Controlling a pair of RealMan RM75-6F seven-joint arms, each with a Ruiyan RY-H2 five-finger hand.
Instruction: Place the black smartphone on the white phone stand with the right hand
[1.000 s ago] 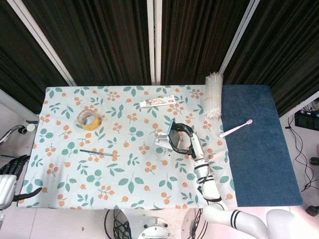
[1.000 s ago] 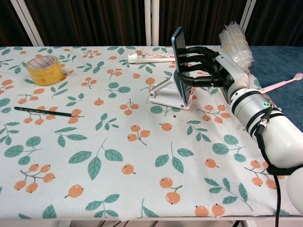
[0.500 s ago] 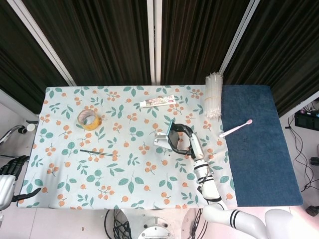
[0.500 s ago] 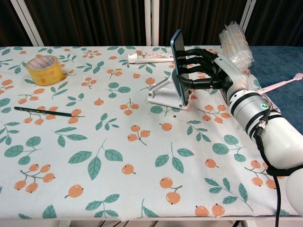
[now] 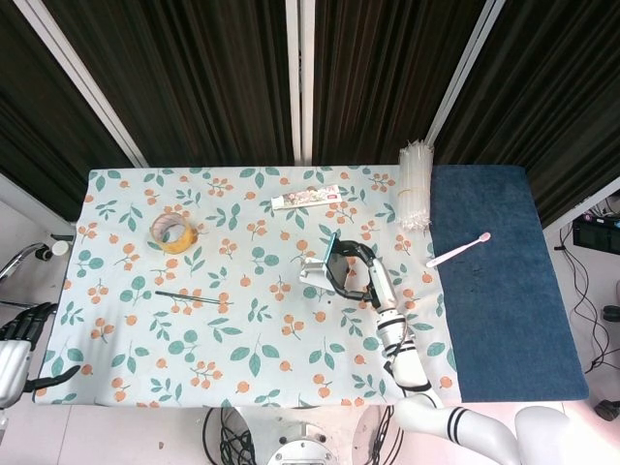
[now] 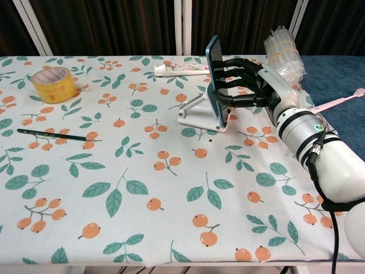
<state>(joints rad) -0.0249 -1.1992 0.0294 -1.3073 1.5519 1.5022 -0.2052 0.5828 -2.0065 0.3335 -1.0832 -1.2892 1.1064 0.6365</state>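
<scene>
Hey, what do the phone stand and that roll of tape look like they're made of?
The white phone stand looks like smooth moulded plastic: uniform white, thin rigid legs, slight sheen. The roll of tape looks like glossy translucent yellowish plastic film, probably wound on a card core, though the core material is hard to confirm.

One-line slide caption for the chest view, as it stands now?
Right hand holds the black smartphone upright on the white phone stand, on a floral tablecloth.
</scene>
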